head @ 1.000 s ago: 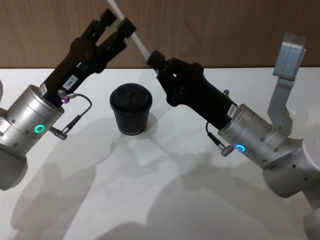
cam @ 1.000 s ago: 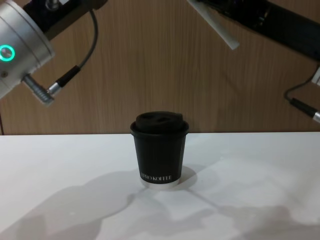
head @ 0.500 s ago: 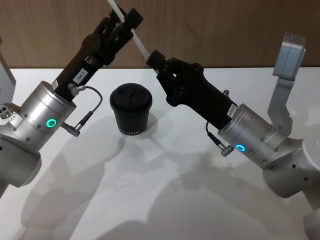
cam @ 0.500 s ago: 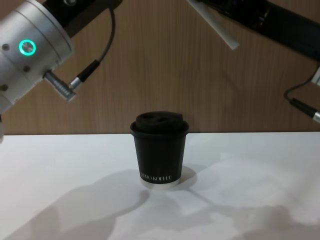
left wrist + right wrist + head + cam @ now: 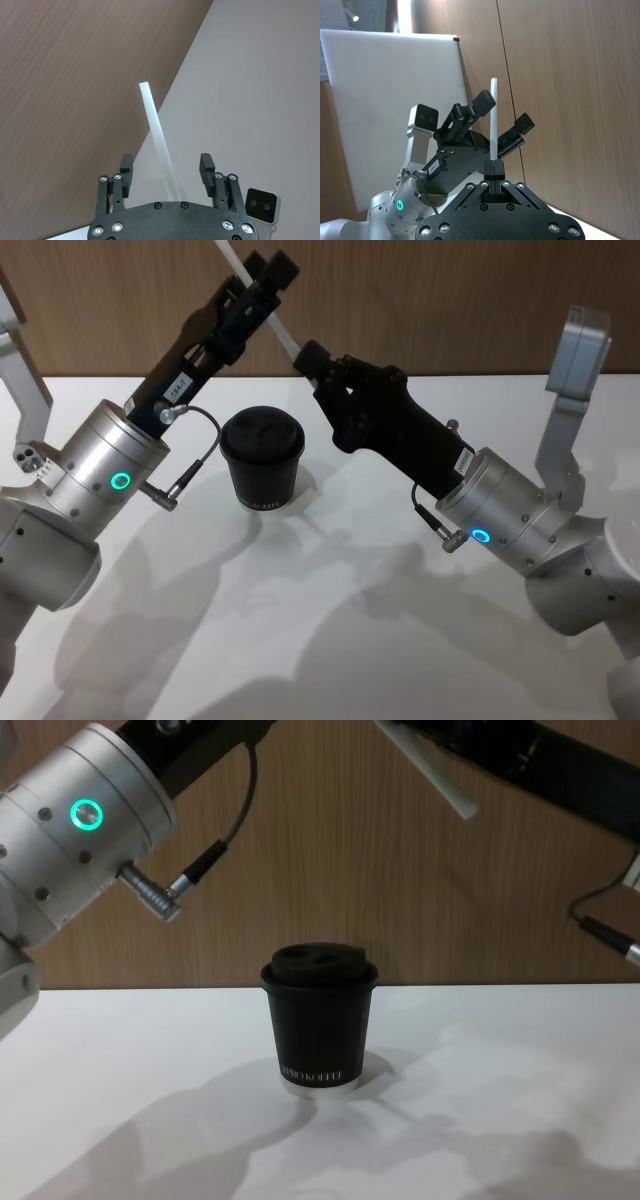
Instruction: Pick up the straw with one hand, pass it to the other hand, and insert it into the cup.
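Thin, straight, translucent white plastic straw, tilted, aloft. Matte black lidded paper cup below. Lower end pinched in right gripper; left gripper spread wide, 2 fingers flanking, not touching.

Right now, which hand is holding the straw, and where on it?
The right gripper pinches the straw near its lower end. The left gripper is open around the upper part and is not gripping it.
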You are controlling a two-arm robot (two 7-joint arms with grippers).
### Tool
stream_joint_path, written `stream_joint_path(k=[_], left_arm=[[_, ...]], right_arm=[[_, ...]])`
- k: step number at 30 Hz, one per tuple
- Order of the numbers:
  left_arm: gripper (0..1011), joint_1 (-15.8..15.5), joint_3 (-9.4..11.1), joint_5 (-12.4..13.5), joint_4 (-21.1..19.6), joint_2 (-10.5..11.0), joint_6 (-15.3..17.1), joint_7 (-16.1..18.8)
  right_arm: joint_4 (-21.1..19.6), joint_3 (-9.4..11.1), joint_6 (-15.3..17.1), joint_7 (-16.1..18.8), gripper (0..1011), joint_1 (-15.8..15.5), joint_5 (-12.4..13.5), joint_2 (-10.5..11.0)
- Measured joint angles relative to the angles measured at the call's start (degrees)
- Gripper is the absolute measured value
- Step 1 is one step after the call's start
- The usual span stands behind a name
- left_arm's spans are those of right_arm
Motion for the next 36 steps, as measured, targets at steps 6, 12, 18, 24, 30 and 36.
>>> stream_joint_path(k=[6,12,18,24,30,36], left_arm=[[705,-0.33,0.39,-0.18,0.17,-0.12,-0.3,-0.09],[510,-0.61,0.73,-0.28,0.22,-0.11,-0.75,-0.27],[324,-0.77,1.03,-0.35,0.22,0.07,-1.14,-0.39],[141,-0.83,1.25,-0.47,0.13,0.3,-1.53,-0.42],[66,-0.8,1.42,-0.57,-0.04,0.6,-1.94,-0.38],[25,-0.65,1.5,-0.74,-0.24,0.84,-2.49,-0.22]], right_arm=[[0.0,0.0,0.0,0.0,0,0.0,0.0,0.0],[0.0,0.0,0.0,0.0,0,0.0,0.0,0.0],[0.0,0.0,0.0,0.0,0,0.0,0.0,0.0],[0.0,0.0,0.0,0.0,0,0.0,0.0,0.0],[0.0,0.0,0.0,0.0,0,0.0,0.0,0.0],[0.0,0.0,0.0,0.0,42,0.0,0.0,0.0]])
